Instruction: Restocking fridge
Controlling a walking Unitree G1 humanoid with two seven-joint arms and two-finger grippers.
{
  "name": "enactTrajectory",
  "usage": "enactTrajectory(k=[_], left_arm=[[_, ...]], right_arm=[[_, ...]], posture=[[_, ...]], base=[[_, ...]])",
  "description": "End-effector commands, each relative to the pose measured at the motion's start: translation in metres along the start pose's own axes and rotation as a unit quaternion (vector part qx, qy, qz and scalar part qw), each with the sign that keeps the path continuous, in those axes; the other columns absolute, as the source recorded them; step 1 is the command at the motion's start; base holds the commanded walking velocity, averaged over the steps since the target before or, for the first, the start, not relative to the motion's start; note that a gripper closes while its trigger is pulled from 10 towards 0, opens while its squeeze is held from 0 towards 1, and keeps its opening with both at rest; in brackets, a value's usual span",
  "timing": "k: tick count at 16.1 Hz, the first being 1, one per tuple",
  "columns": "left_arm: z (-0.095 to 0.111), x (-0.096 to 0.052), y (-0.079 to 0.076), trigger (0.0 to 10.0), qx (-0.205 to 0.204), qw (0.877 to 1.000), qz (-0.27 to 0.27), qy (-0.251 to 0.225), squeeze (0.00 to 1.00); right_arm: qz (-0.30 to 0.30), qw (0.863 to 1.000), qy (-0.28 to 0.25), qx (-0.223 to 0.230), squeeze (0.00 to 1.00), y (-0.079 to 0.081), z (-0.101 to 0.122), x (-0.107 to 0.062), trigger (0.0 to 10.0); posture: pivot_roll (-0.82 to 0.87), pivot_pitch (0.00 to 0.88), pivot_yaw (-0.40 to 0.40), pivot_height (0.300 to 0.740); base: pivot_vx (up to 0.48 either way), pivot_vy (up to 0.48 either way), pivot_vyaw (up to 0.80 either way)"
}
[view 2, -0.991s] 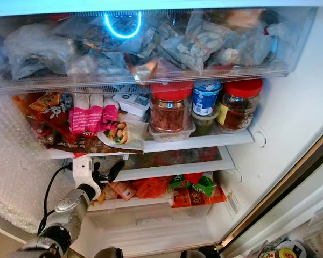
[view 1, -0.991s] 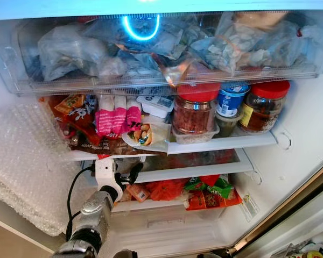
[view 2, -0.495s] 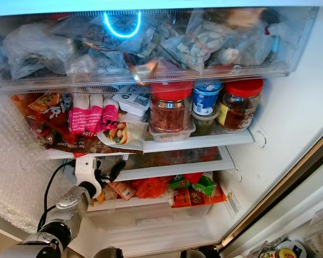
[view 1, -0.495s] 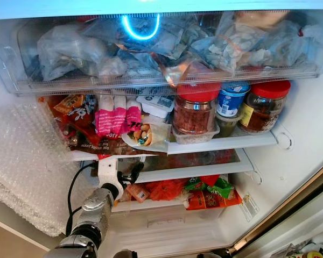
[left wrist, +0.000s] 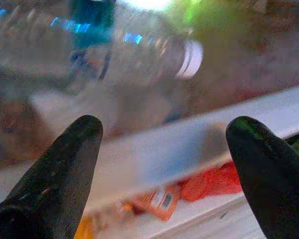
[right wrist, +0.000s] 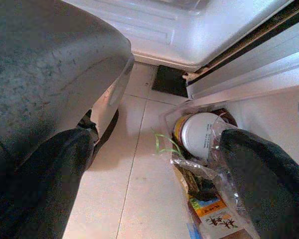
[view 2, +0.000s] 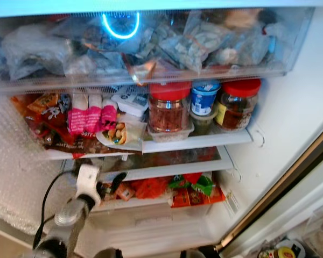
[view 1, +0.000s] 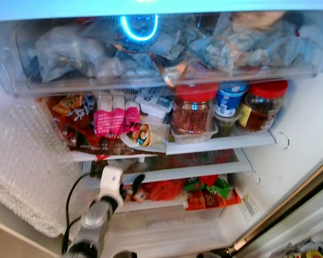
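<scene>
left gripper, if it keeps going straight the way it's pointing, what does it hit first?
Probably the white shelf edge directly ahead of the open left gripper; the clear bottle lies beyond and above it. Blur makes depth uncertain.

White fridge walls (view 1: 304,123) all around, a blue ring of light (view 1: 139,27) glowing up top. Bubble wrap (view 1: 27,161) lines the left side. Down below, pale floor tiles (right wrist: 139,174), and a dark door frame (view 1: 290,204) running bottom right.
</scene>
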State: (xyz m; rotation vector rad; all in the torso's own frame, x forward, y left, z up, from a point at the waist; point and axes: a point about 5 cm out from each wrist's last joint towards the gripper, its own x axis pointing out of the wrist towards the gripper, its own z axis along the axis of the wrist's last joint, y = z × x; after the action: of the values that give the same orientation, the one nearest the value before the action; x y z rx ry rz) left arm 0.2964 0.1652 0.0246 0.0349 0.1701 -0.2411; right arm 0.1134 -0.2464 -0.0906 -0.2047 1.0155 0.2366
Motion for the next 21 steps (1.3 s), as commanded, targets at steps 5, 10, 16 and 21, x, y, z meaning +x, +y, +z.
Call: enactTrajectory(k=[5, 10, 16, 21], left_arm=[[0.007, -0.009, -0.002, 10.0, 0.023, 0.998, 0.012, -0.052, 0.0], [0.0, -0.022, -0.013, 10.0, 0.005, 0.998, 0.018, -0.06, 0.0], [0.001, -0.026, -0.013, 10.0, 0.003, 0.998, 0.021, -0.054, 0.0], [-0.004, -0.028, -0.012, 10.0, 0.006, 0.999, 0.026, -0.036, 0.0]], right_arm=[[-0.002, 1.0, -0.003, -0.005, 0.0, 0.0, 0.001, 0.0, 10.0], [-0.004, 1.0, -0.004, -0.005, 0.0, -0.001, 0.001, 0.0, 10.0], [-0.004, 1.0, -0.004, -0.006, 0.0, -0.001, 0.001, 0.0, 10.0], [-0.005, 1.0, -0.004, -0.005, 0.0, 0.0, 0.001, 0.0, 10.0]], posture=[[0.0, 0.033, -0.024, 0.646], [0.0, 0.032, -0.022, 0.646], [0.0, 0.028, -0.021, 0.646], [-0.01, 0.009, -0.015, 0.646]], base=[[0.0, 0.0, 0.0], [0.0, 0.0, 0.0], [0.0, 0.0, 0.0], [0.0, 0.0, 0.0]])
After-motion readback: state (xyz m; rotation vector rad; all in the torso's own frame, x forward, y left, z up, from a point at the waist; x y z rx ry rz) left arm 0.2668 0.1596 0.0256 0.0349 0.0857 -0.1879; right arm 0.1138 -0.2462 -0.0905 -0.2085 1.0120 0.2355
